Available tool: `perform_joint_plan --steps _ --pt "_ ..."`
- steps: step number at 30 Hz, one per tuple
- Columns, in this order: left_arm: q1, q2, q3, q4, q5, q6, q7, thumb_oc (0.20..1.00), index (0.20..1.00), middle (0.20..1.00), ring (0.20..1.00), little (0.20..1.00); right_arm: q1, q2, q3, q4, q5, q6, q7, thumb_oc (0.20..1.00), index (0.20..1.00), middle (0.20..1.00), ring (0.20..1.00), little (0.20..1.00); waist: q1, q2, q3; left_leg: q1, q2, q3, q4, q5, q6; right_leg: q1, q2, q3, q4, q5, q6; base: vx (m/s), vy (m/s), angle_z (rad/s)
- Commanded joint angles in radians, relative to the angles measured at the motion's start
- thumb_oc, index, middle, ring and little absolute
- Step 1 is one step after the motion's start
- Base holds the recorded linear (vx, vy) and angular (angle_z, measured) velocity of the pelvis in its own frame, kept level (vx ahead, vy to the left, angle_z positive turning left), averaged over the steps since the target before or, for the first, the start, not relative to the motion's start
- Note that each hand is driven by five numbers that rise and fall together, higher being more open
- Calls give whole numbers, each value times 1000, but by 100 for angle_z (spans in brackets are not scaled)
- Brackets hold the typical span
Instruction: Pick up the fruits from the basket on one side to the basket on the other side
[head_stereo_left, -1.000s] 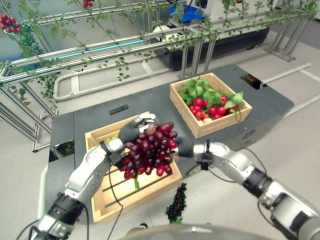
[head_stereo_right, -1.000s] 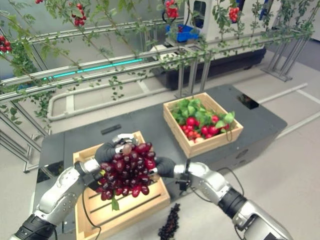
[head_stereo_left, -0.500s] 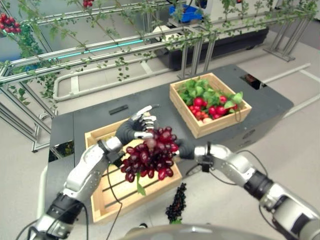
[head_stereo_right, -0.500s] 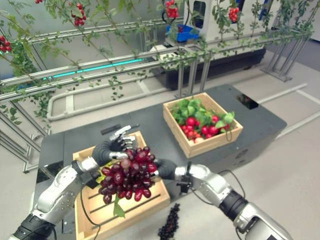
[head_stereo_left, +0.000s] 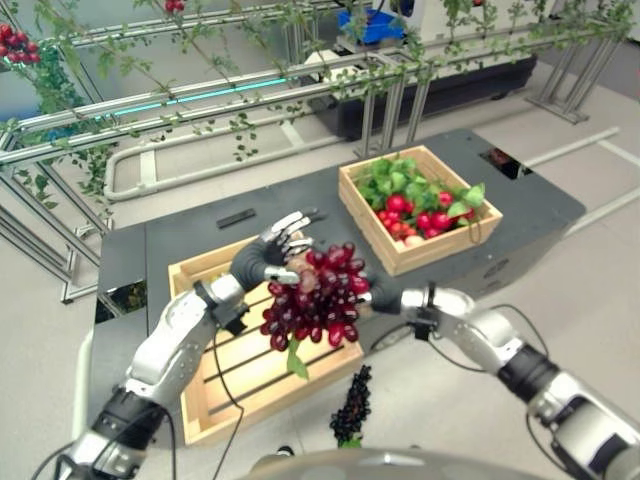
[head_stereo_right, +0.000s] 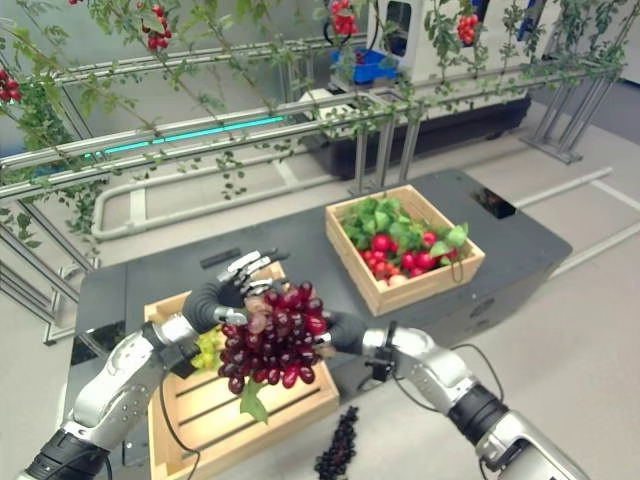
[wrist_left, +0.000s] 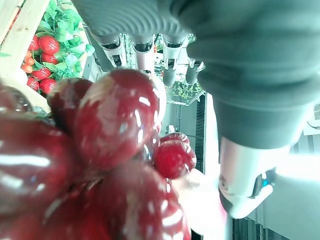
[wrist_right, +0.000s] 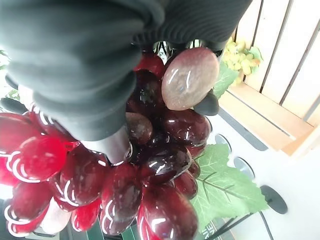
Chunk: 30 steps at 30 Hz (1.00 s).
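Right wrist view: red grape bunch (wrist_right: 150, 165) hides right robot hand's (head_stereo_right: 345, 331) fingers.

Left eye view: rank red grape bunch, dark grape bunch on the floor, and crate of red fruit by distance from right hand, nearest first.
1. Red grape bunch, touching the right hand, on its left side.
2. Crate of red fruit, on the right part of the table.
3. Dark grape bunch, on the floor below the hand.

txt/labels: none legible; crates, table, fruit: no readable print; signs/nos.: none
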Motion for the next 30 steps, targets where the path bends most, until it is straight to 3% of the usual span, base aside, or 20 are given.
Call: perform_joint_plan --steps 1,12,30 --pt "-18 7 41 -53 -9 -69 -6 1000 1000 1000 1000 1000 -21 17 -77 -41 81 -67 2 200 200 200 200 200 23 -26 -15 -11 -11 -11 9 -17 -9 31 -19 -38 50 -34 70 0 0 0" --pt "16 -9 100 -45 -16 -82 7 1000 1000 1000 1000 1000 17 -11 -164 -33 98 -83 -10 200 200 200 200 200 18 -30 -17 -11 -11 -12 9 -18 -9 31 -19 -38 52 -34 70 0 0 0" --pt "138 -44 264 -31 -52 -112 20 1000 1000 1000 1000 1000 162 -65 -423 -24 159 -131 -36 200 200 200 200 200 9 -39 -20 -11 -11 -15 15 -25 -10 34 -17 -40 52 -36 73 0 0 0"
